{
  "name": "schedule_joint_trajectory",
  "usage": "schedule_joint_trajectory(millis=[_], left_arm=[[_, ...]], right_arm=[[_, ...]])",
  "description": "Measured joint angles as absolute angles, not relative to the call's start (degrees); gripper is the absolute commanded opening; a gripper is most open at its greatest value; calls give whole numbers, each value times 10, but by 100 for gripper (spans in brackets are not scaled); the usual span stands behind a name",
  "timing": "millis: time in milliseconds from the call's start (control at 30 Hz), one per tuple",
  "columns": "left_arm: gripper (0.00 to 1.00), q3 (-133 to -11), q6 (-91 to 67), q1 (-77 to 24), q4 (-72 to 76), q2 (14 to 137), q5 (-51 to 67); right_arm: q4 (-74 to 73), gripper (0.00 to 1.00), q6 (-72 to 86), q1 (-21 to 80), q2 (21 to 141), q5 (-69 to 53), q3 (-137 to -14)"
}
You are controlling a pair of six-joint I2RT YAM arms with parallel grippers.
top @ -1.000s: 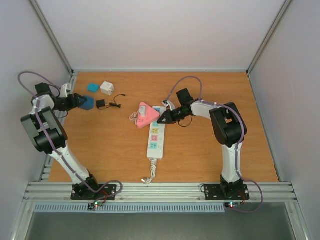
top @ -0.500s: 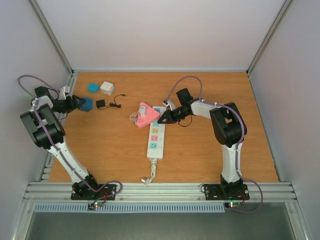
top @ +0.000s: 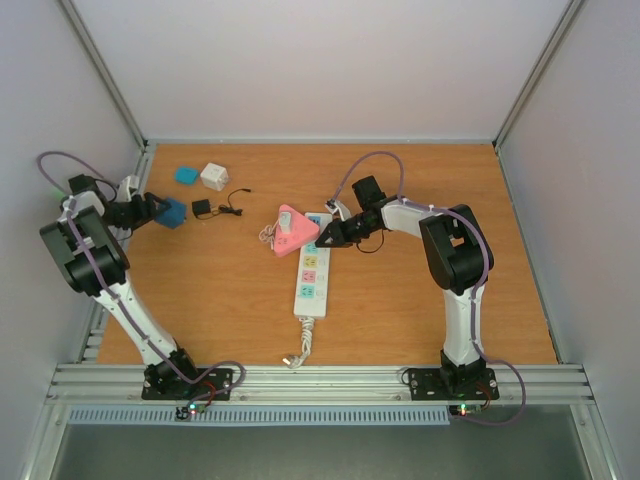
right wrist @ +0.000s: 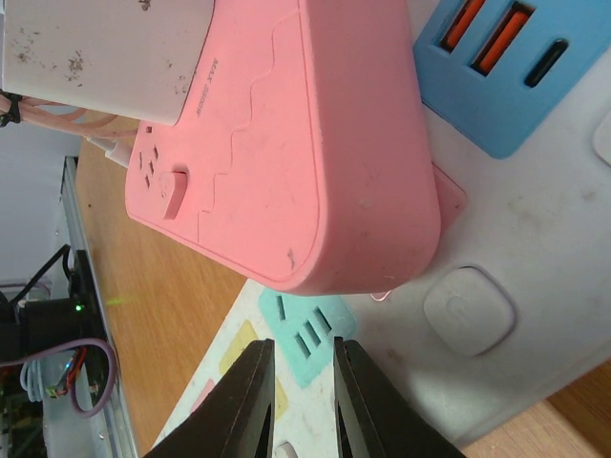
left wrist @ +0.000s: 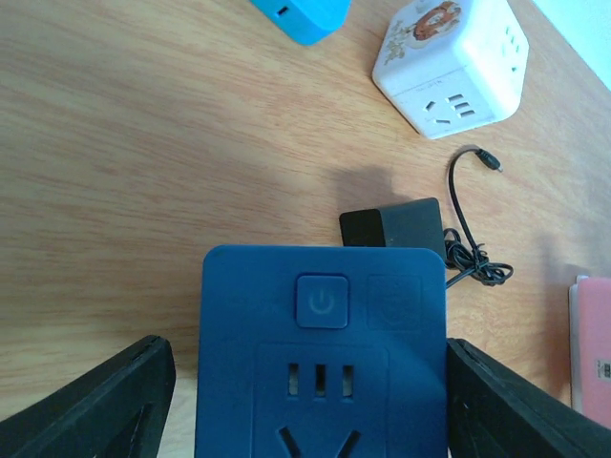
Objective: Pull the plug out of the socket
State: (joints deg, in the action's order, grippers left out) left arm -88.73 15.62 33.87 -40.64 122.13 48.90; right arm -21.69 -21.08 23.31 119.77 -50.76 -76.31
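the power strip (top: 311, 275) lies lengthwise near the middle of the table (top: 400, 320), its short white cord curling toward the near edge. the plug (right wrist: 325, 143) – a pink wedge-shaped adapter – sits on the far end of the strip, overhanging its left side, with a white block on top and a coil of pink cable at its left side. it is seated on the strip, right beside the blue usb face.

the right gripper (top: 322, 240) is low over the strip just beside the plug's right edge. its fingers (right wrist: 253, 401) are almost together with only a narrow slit between them, and nothing is held in it – a green outlet face shows through.

the left gripper (top: 150, 208) is at the far left of the table, well apart from the strip. its jaws stand apart on either side of a dark blue cube (left wrist: 320, 363), with bare wood showing between one finger and the cube. near the cube lie a black charger (left wrist: 393, 226) with a thin cord, a white cube (left wrist: 453, 62) and a small light blue block (top: 186, 175).
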Motion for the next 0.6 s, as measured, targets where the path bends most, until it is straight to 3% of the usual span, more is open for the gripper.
schedule_joint_trajectory(millis=[600], left_arm=[[73,-893,154,340,-413,1218,457]], right_arm=[[-212,21,-211,234,1193,-503,-757]])
